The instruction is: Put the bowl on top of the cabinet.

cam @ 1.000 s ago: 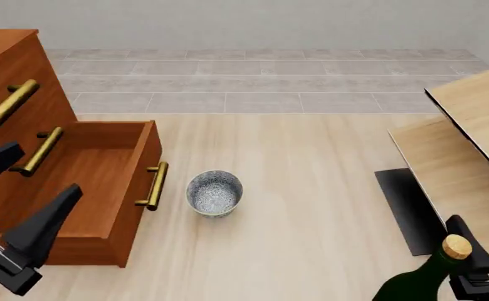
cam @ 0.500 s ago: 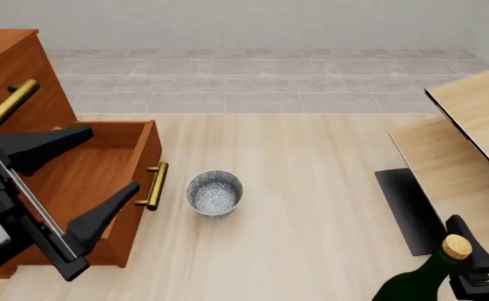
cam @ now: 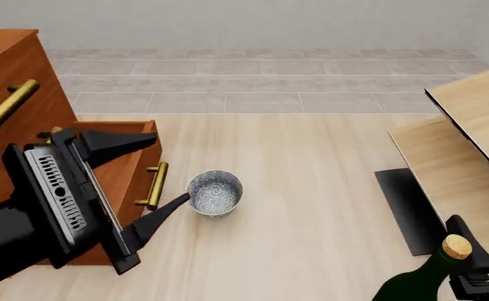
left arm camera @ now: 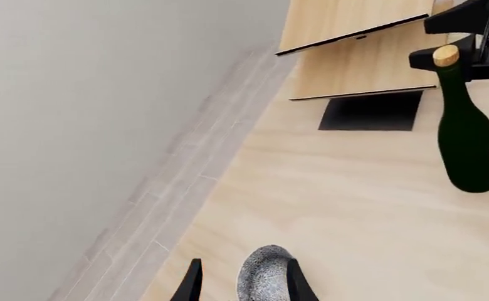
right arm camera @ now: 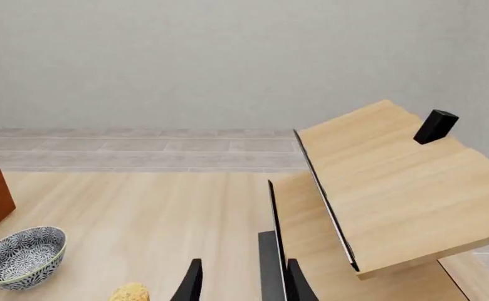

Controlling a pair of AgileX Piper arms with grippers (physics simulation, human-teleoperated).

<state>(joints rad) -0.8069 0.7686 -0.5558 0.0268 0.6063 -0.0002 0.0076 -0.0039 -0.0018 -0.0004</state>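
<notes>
Front view: cabinet point(cam: 10, 81) fills the left edge, reddish-brown wood, brass bar handles, one drawer point(cam: 136, 164) pulled out toward the table middle. Pale boards point(cam: 470, 144) lean at the right over a dark mat point(cam: 405, 207). Green bottle point(cam: 420, 279) with cork stands bottom right, just in front of the right gripper point(cam: 479, 263).

Left arm comes in low from the left, in front of the open drawer, body tilted so its vented side faces the camera. Left gripper point(cam: 148, 182) is spread wide, holding nothing: upper finger over the drawer front, lower fingertip right at the bowl's near-left side; contact can't be confirmed.

Bowl point(cam: 214, 192) sits upright on the table just right of the drawer handle, not on the cabinet. Small, round, deep, speckled grey-and-white, pale rim. In the left wrist view it point(left arm camera: 264, 276) shows between the fingertips.

Right gripper: only partly seen behind the bottle; opening can't be told.
</notes>
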